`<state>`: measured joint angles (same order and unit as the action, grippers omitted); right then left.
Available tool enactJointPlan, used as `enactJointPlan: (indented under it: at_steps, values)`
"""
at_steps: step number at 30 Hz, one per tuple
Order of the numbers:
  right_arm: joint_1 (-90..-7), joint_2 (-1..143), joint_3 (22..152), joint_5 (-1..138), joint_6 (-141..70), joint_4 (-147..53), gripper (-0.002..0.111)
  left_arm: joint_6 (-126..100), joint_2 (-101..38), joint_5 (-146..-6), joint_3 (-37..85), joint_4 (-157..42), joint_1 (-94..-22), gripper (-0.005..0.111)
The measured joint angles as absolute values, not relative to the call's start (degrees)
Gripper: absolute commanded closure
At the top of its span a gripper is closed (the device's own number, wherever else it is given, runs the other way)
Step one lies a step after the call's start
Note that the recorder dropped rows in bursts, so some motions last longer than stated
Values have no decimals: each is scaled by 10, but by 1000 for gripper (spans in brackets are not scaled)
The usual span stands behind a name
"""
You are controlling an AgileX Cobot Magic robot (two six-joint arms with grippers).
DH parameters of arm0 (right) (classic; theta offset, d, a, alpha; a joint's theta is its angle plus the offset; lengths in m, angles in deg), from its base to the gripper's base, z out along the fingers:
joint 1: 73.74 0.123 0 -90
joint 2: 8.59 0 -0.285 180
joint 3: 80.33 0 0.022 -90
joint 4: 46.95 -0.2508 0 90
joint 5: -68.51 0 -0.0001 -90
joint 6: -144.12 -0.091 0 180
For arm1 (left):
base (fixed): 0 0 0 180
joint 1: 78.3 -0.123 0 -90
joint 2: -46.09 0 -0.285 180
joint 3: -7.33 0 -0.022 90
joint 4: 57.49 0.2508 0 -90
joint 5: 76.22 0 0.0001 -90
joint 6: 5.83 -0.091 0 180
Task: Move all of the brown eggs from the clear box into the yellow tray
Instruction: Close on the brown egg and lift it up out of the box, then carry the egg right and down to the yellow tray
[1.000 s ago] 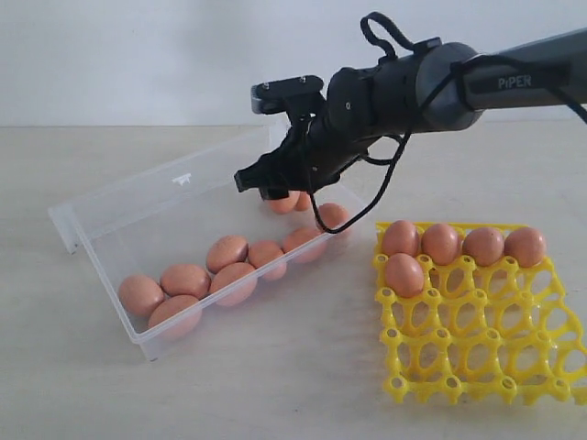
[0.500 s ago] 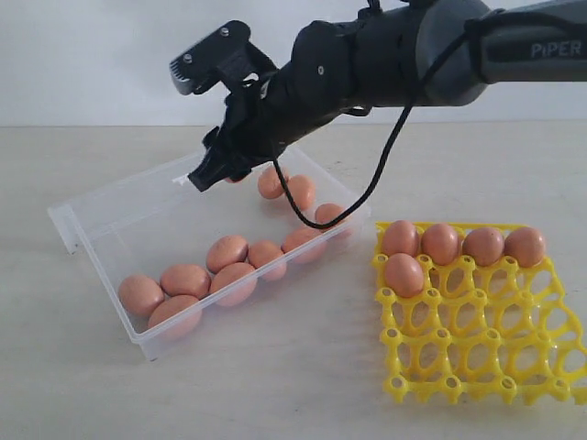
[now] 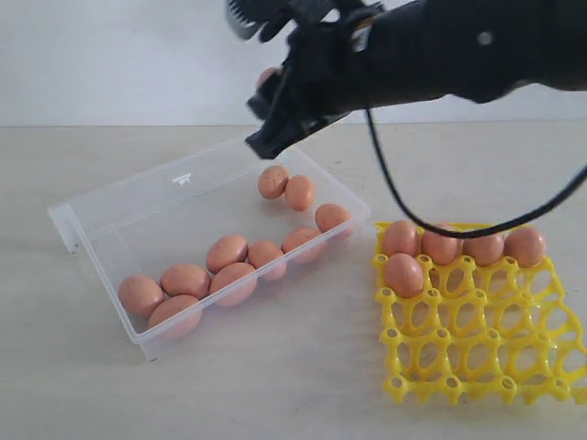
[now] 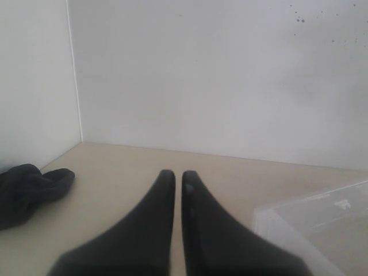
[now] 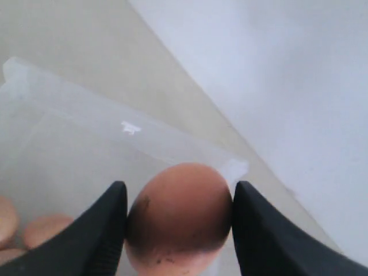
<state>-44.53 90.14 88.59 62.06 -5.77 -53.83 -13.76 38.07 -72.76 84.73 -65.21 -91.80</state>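
Pinching a smooth pinkish-brown oval egg (image 5: 179, 221) from both sides, the black two-fingered right gripper (image 5: 178, 192) is holding it in the air above the far long wall of the shallow rectangular clear box (image 3: 119, 206) of colourless plastic, its jaws standing only as far apart as the egg is wide. Dark smudges are showing on the shell near one finger. Inside the clear box ten more brown eggs (image 3: 234, 282) are lying loose: three are sitting near its far right end, and seven are crowding along its near wall toward the near left corner. Just beside the box's near right corner, the bright yellow tray (image 3: 440, 335) of latticed plastic cups is sitting on the pale beige tabletop (image 3: 275, 385), carrying five eggs (image 3: 441, 244); four are filling the row nearest the wall and one is resting in the next row, on the side closest to the box. Off one end of the box, the dark left gripper (image 4: 175, 184) is hanging high over the tabletop with its jaws drawn almost together on nothing, and a crumpled black cloth (image 4: 29, 190) is lying well apart from the box.
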Motion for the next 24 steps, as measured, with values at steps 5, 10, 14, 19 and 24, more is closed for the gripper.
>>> enactJointPlan:
  at_steps: [5, 10, 14, 19, 24]
  values:
    - [-578, 849, 839, 678, -97, -551, 108, -138, 381, -728, 847, -652, -918, 103]
    - [-731, 847, 833, 741, -213, -666, 108, -138, 381, -728, 847, -652, -918, 103]
    - [-815, 845, 833, 922, -127, -635, 108, -138, 381, -728, 847, -652, -918, 103]
    - [-872, 843, 833, 947, 269, -746, 108, -138, 381, -728, 847, -652, -918, 103]
    - [-947, 843, 833, 852, 536, -1091, 108, -138, 381, -728, 847, -652, -918, 103]
